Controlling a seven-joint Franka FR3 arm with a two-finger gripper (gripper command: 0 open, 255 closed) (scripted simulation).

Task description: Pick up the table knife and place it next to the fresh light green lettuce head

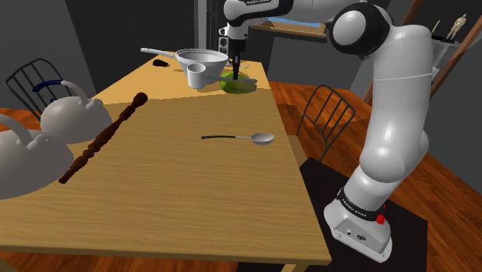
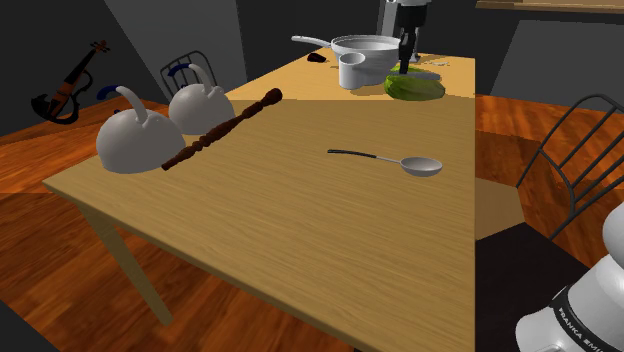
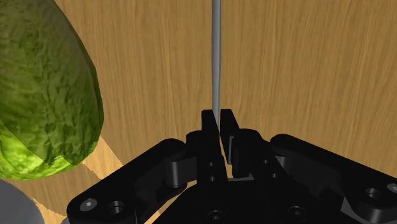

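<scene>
My black gripper (image 3: 216,118) is shut on a thin grey table knife (image 3: 215,57), whose blade runs straight out from between the fingertips over the wooden tabletop. The green lettuce head (image 3: 48,95) lies close beside the knife and gripper. In the shoulder view the gripper (image 1: 234,66) hangs low at the far end of the table, just above the lettuce (image 1: 238,86). The second exterior view shows the gripper (image 2: 405,60) right behind the lettuce (image 2: 415,87). Whether the knife touches the table I cannot tell.
A grey pan (image 1: 202,56) and a white cup (image 1: 197,75) stand next to the lettuce. A ladle (image 1: 247,138) lies mid-table, beside a long dark wooden rod (image 1: 104,139). Two grey kettles (image 1: 73,112) occupy the shoulder view's left. A chair (image 1: 328,116) stands by the table's edge.
</scene>
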